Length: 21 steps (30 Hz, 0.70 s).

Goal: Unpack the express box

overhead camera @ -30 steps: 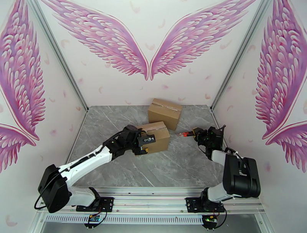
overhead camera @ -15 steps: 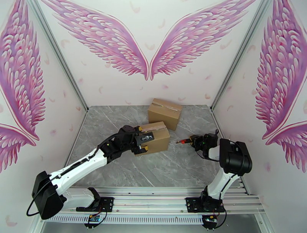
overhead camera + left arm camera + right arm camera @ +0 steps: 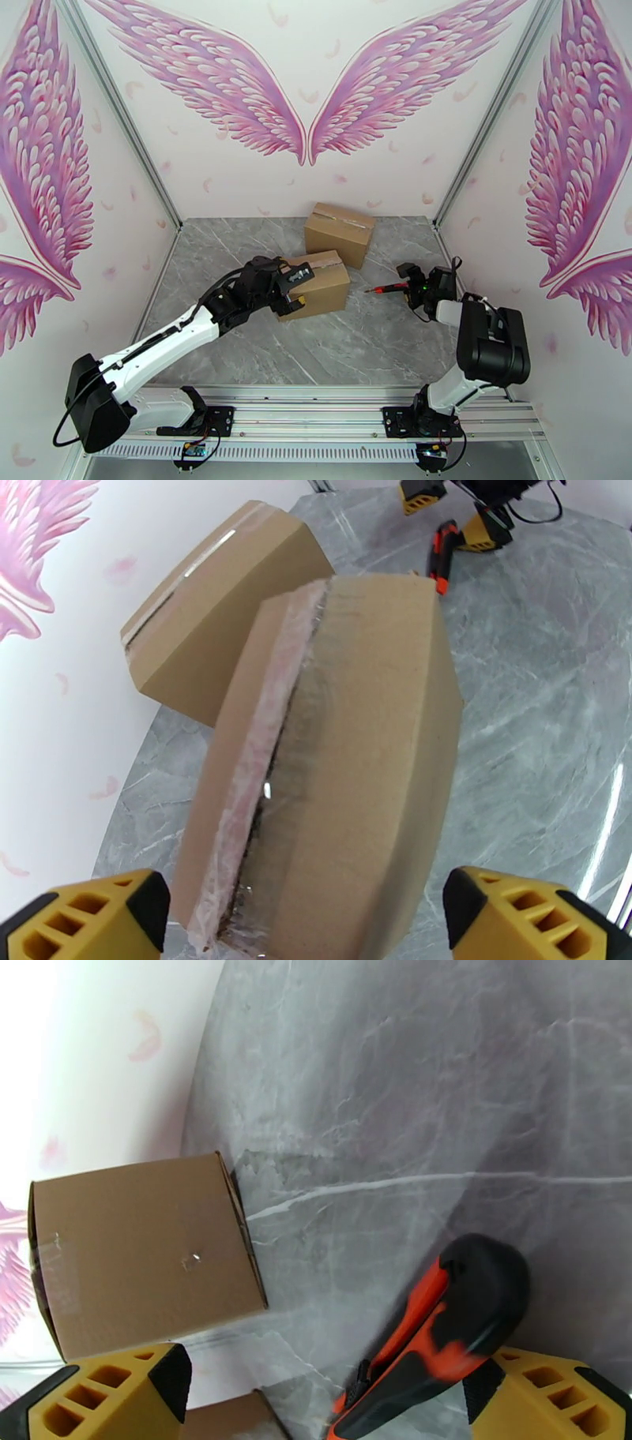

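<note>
Two taped cardboard boxes stand on the grey marble table. The near box has its top tape seam slit lengthwise. My left gripper is open, one yellow finger on each side of that box's left end, close to the cardboard. The far box is still taped. An orange-and-black utility knife lies between the wide-apart fingers of my open right gripper, close to its right finger.
White walls with pink wings close in the table at the back and both sides. Bare marble stretches in front of the boxes and between the arms. A corner of the near box shows at the right wrist view's bottom edge.
My right gripper has opened wide around the knife it was shut on, and that arm has swung slightly back and right. The left gripper stays at the near box, a touch wider.
</note>
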Available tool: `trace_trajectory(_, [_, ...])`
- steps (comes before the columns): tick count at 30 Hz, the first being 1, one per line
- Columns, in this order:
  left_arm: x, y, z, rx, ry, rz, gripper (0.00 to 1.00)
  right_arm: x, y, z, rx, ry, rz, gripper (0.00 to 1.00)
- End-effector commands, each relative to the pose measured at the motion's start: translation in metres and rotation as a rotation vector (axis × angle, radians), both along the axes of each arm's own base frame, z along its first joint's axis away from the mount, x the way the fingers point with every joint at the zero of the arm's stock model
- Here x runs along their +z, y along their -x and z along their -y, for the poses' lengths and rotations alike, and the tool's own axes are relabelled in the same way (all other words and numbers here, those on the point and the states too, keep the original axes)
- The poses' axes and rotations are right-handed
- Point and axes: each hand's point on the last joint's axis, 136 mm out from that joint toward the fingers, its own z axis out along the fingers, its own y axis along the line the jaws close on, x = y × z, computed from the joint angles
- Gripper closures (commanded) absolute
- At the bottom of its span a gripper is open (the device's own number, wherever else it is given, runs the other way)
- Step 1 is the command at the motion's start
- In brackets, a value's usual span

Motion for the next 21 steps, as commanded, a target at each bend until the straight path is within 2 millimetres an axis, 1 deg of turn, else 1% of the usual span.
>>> trace_trajectory(1, [0.028, -0.019, -0.009, 0.130, 0.100, -0.053, 0.01, 0.006, 0.024, 0.018, -0.055, 0.126, -0.085, 0.01])
trace_trajectory(3, [0.030, -0.034, -0.016, 0.193, 0.127, -0.109, 0.01, 0.013, 0.036, 0.022, -0.074, 0.167, -0.097, 0.01])
trace_trajectory(4, [0.035, -0.043, -0.019, 0.225, 0.150, -0.129, 0.01, 0.018, 0.041, 0.024, -0.078, 0.192, -0.099, 0.01])
trace_trajectory(6, [0.031, -0.062, -0.027, 0.294, 0.177, -0.187, 0.01, 0.022, 0.052, 0.026, -0.087, 0.226, -0.113, 0.01])
trace_trajectory(8, [0.023, -0.082, -0.035, 0.361, 0.211, -0.256, 0.01, 0.029, 0.057, 0.020, -0.054, 0.232, -0.098, 0.01])
trace_trajectory(9, [0.019, -0.090, -0.038, 0.385, 0.232, -0.296, 0.01, 0.035, 0.059, 0.012, -0.026, 0.225, -0.078, 0.01])
trace_trajectory(12, [0.005, -0.114, -0.044, 0.443, 0.308, -0.406, 0.01, 0.044, 0.066, -0.021, 0.082, 0.181, -0.034, 0.01])
trace_trajectory(15, [-0.009, -0.129, -0.044, 0.457, 0.394, -0.539, 0.03, 0.054, 0.077, -0.067, 0.230, 0.165, -0.005, 0.01])
trace_trajectory(17, [-0.019, -0.133, -0.040, 0.456, 0.411, -0.605, 0.05, 0.064, 0.082, -0.101, 0.334, 0.175, 0.032, 0.04])
trace_trajectory(19, [-0.030, -0.131, -0.035, 0.440, 0.408, -0.657, 0.05, 0.073, 0.087, -0.138, 0.458, 0.179, 0.063, 0.06])
trace_trajectory(20, [-0.035, -0.128, -0.033, 0.429, 0.409, -0.680, 0.05, 0.076, 0.089, -0.152, 0.506, 0.181, 0.069, 0.07])
trace_trajectory(21, [-0.039, -0.126, -0.031, 0.422, 0.413, -0.704, 0.06, 0.081, 0.091, -0.171, 0.567, 0.178, 0.084, 0.08])
